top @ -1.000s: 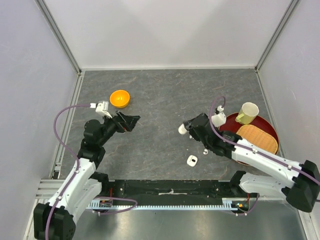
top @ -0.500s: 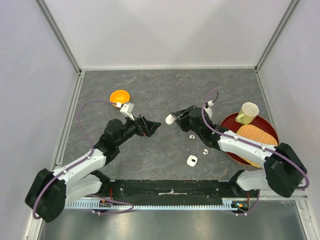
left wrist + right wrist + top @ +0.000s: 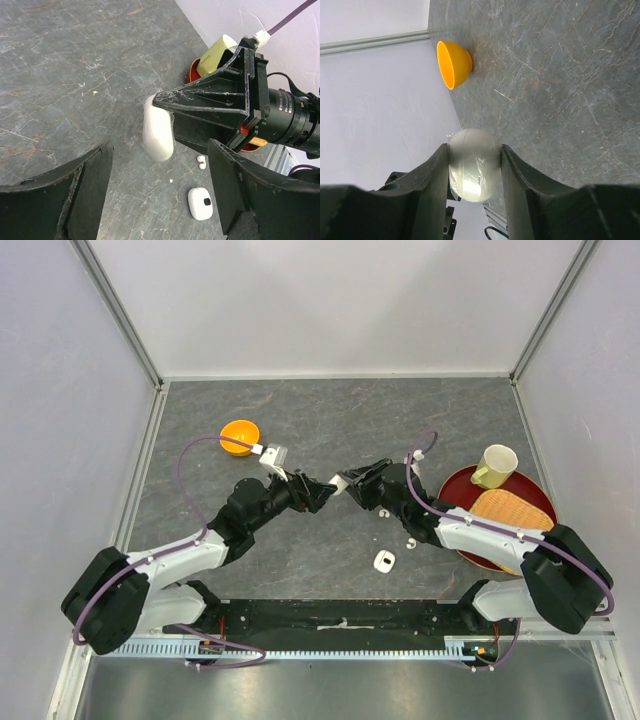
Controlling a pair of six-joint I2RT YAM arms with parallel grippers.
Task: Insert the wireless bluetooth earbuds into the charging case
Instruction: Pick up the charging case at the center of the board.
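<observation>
My right gripper is shut on a white charging case and holds it above the table's middle. In the left wrist view the case hangs from the right gripper's black fingers. My left gripper is open and empty, its jaws either side of the case's lower end without touching it. A second white case lies closed on the table and also shows in the left wrist view. Tiny white earbuds lie beside it; two white specks show from above.
An orange bowl sits at the back left and shows on its side in the right wrist view. A red tray on the right carries a cream cup and a woven mat. Pale walls enclose the grey stone table.
Both arms have reached toward each other at the table's middle. The right gripper carried the case left; the open left gripper swung right until its jaws flank the case.
</observation>
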